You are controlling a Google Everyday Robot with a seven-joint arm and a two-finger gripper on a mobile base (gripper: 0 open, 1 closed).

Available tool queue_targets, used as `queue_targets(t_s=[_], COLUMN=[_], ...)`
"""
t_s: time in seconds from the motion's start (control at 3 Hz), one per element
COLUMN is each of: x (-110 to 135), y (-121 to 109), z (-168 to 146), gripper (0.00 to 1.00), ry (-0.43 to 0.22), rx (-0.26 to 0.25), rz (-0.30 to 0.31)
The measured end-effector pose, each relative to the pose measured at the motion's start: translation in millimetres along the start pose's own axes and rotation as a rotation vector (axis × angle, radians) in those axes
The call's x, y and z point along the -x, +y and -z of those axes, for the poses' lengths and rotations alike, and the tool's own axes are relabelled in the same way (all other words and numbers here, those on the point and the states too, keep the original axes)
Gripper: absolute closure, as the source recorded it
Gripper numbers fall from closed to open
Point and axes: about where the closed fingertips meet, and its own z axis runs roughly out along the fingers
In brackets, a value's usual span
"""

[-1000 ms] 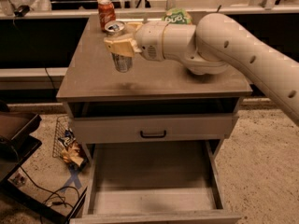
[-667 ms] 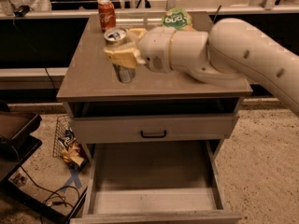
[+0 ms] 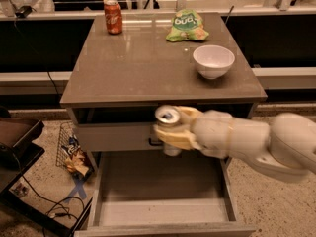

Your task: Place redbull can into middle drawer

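Silver redbull can (image 3: 169,115) half-hidden in gripper (image 3: 171,133) above middle drawer (image 3: 163,212)

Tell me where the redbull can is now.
In the camera view, the redbull can is held upright in the gripper mid-frame, above the open middle drawer, below the front edge of the table.

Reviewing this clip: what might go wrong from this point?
The gripper holds the redbull can upright, well above the floor of the middle drawer. If released here, it would likely fall and tip or roll. The can also appears close to the closed drawer front above, so lowering it carelessly might clip that front.
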Motion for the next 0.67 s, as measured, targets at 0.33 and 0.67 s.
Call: queue_targets(t_s=[0.33,0.67], x=[-74.7,-145.3], y=[-19.1,-46.1], z=[49.6,74.8], gripper=[1.0,1.0], ry=[0.03,0.039], rx=[-0.042,-0.034], rz=[-0.044,-0.065])
